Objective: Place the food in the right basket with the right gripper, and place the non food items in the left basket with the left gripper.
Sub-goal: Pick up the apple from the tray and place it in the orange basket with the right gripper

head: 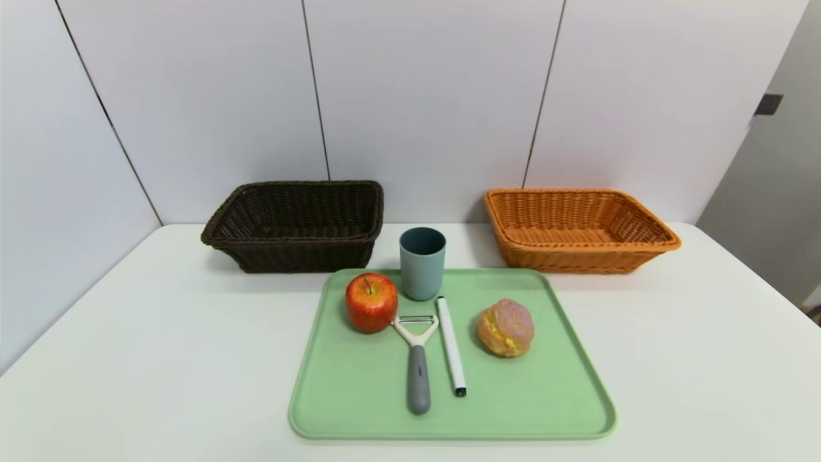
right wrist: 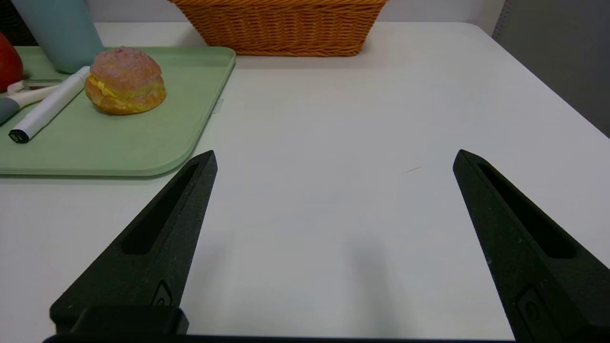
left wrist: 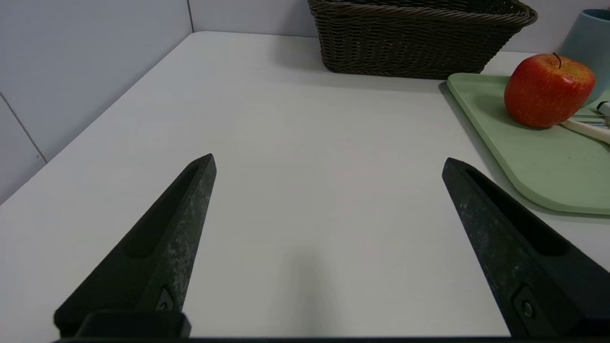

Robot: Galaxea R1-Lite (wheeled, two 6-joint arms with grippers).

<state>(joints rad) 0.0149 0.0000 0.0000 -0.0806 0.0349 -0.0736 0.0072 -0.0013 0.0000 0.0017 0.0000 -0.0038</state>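
On the green tray point(head: 359, 385) lie a red apple point(head: 371, 301), a teal-grey cup point(head: 422, 263), a white peeler with a grey handle point(head: 417, 359), a white pen point(head: 451, 345) and a pinkish-brown bun point(head: 505, 328). Behind the tray stand the dark brown basket point(head: 295, 224) on the left and the orange basket point(head: 577, 230) on the right, both empty. My left gripper point(left wrist: 329, 161) is open above bare table left of the tray, with the apple point(left wrist: 548, 90) ahead. My right gripper point(right wrist: 333, 156) is open above bare table right of the tray, near the bun point(right wrist: 125, 81). Neither arm shows in the head view.
The white table point(head: 128, 333) meets a grey panelled wall right behind the baskets. The table's right edge point(head: 757, 282) drops off beside the orange basket. Bare table lies on both sides of the tray.
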